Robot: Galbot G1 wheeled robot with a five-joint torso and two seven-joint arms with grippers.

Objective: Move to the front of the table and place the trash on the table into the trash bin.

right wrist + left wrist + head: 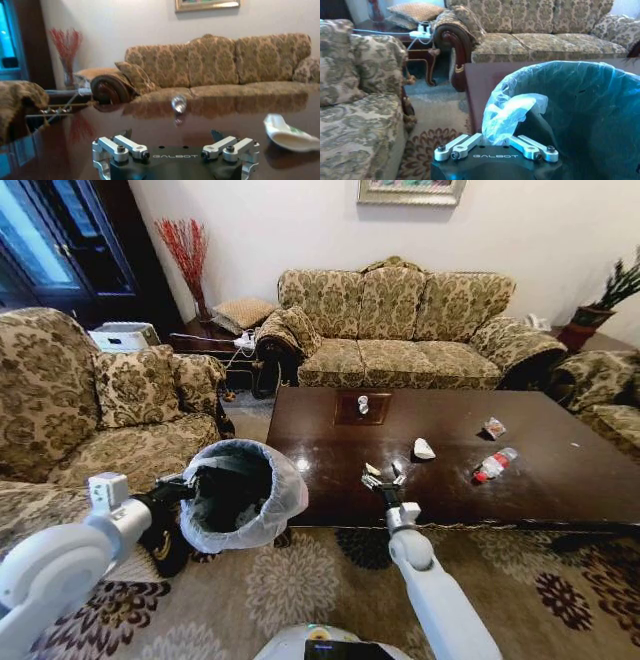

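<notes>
The trash bin [243, 498], black with a whitish bag over its rim, hangs off the floor at the table's left end. My left gripper [188, 486] is shut on its rim and bag [496, 135]. On the dark glossy table [560, 490] lie a crumpled white tissue [424, 448], a clear bottle with a red cap [495, 464], a red-white wrapper [494, 427] and a small clear cup [363, 405] on the inlaid panel. My right gripper [384, 476] hovers open over the table's near edge, with nothing between its fingers [172, 134]. Ahead of it stand the cup [178, 103] and the tissue [287, 133].
A patterned sofa [400, 320] stands behind the table and an armchair [90, 410] to the left. Another seat [605, 395] is at the far right. A side table with a power strip [235, 340] sits in the back corner. A patterned rug [300, 580] covers the floor before the table.
</notes>
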